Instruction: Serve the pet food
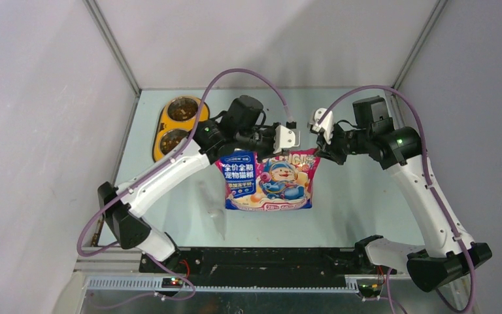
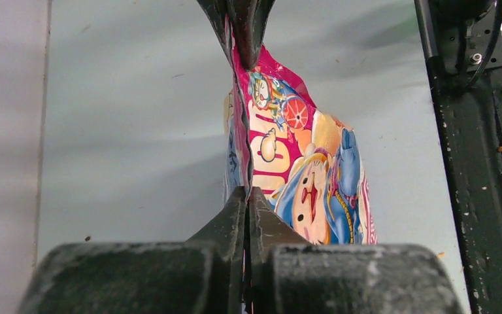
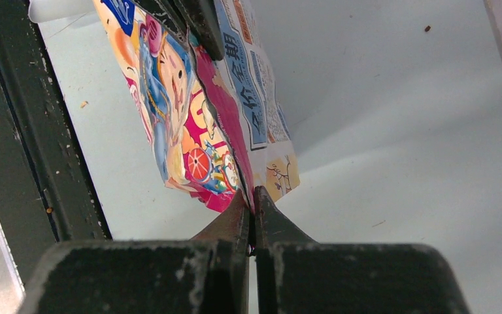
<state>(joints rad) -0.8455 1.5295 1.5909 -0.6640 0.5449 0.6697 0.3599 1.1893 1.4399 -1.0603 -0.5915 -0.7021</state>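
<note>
From above, mid-counter (image 1: 359,196), the bag (image 1: 268,180) hangs by its top edge between both claws. The left claw (image 1: 265,150) is pressed together on that edge near the bag's middle, and the right claw (image 1: 318,152) pinches its right top corner. The kibble (image 1: 182,109) lies as brown heaps in a yellow double bowl (image 1: 160,127) beyond the bag's left corner, well apart from it.

At the left wrist, the left claw (image 2: 248,196) is clamped on the bag's pink rim, which runs straight to the right claw's fingers (image 2: 251,26), likewise tight on it.

At the right wrist, the right claw (image 3: 253,199) nips the bag's corner, the printed sides falling away from it over the counter.
</note>
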